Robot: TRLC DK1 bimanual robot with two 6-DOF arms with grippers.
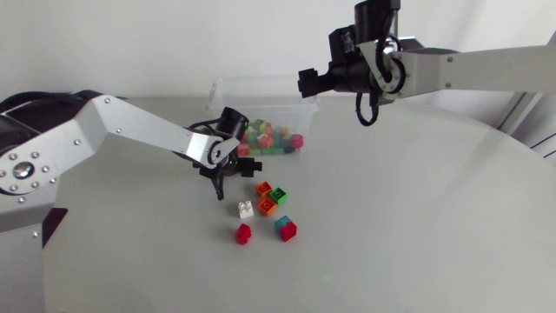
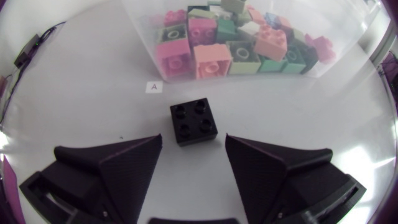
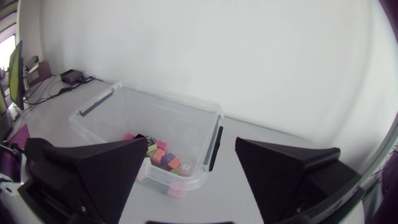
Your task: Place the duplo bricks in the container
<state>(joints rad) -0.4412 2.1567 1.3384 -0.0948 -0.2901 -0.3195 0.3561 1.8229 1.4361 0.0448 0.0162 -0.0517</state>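
**Bricks in and out of the container**

The container stands at the back of the table, near its middle, with a heap of bricks lying inside it. In front of it, a cluster of loose bricks sits on the tabletop. The left gripper is just left of that cluster, between it and the container. A lone brick lies at the tips of its parted fingers, touching neither, with a small label between brick and container. The right gripper, fingers apart, hangs above the container's right end.
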